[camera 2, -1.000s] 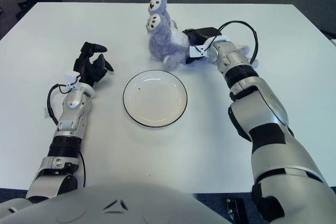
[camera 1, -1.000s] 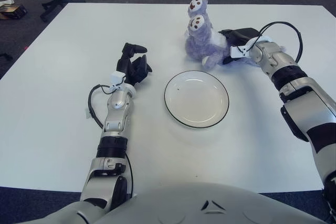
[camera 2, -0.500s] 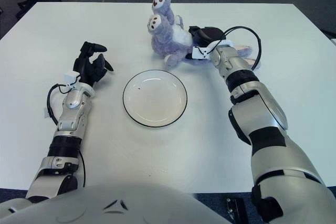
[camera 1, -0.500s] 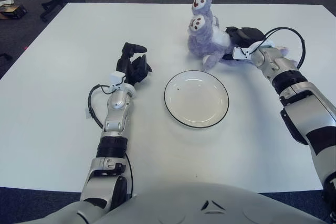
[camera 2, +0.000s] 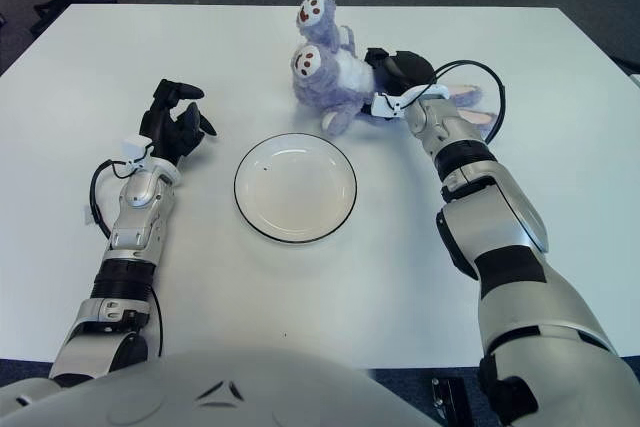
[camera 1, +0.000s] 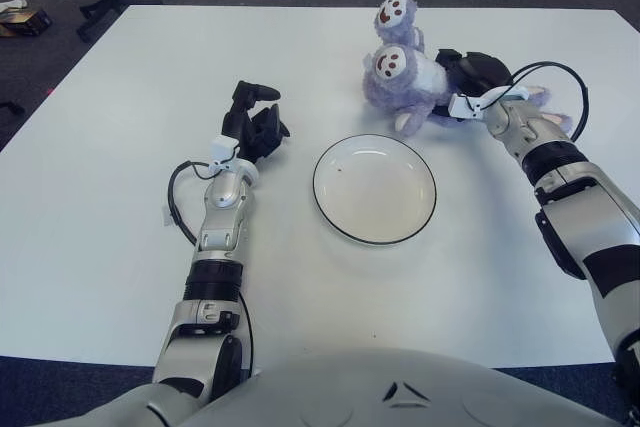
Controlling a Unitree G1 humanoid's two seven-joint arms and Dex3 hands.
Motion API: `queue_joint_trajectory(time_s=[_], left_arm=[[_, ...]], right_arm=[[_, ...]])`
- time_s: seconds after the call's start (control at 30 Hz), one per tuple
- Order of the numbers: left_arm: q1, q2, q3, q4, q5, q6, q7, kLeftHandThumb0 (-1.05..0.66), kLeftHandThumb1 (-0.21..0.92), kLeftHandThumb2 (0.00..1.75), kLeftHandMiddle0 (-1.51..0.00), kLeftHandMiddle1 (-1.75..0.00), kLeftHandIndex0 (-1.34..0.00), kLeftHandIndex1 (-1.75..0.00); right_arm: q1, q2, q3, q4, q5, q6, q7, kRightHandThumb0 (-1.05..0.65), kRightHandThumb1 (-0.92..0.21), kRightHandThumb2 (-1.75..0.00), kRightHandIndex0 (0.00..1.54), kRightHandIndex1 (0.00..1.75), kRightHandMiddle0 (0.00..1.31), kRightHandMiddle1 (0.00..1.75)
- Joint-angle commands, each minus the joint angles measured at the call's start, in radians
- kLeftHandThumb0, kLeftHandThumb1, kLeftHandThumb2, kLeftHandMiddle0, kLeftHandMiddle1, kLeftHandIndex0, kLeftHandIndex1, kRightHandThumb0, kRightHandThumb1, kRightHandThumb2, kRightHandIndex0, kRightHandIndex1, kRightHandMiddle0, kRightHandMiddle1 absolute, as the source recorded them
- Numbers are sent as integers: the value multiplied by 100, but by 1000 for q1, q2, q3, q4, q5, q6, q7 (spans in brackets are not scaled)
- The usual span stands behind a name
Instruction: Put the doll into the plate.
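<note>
Doll [camera 1: 402,79], purple and white-soled, is gripped from behind by the right hand [camera 1: 470,75] and has tipped rightward and shifted since a second ago, sitting on the table [camera 1: 120,237] beyond the empty plate [camera 1: 374,188], while the left hand [camera 1: 252,125] stays loosely curled left of it
</note>
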Motion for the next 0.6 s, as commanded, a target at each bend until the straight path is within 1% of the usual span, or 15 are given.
queue_joint_trajectory(time_s=[0.0, 0.27, 0.43, 0.57], left_arm=[[24, -7, 0, 35, 4, -13, 7, -36, 81, 66, -82, -175, -27, -175], [19, -7, 2, 44, 3, -15, 8, -36, 81, 66, -82, -175, -27, -175], [13, -5, 4, 55, 3, -19, 8, -36, 81, 66, -82, -175, -27, -175], [6, -2, 8, 67, 2, -23, 6, -36, 81, 66, -82, -175, -27, -175]], right_arm=[[12, -17, -13, 21, 19, -11, 47, 42, -47, -111, 48, 175, 57, 175], [7, -36, -43, 15, 50, -57, 97, 42, -47, -111, 48, 175, 57, 175], [15, -56, -95, -26, 108, -139, 147, 42, -47, -112, 49, 175, 56, 175], [22, -68, -121, -67, 139, -187, 178, 42, -47, -112, 49, 175, 56, 175]])
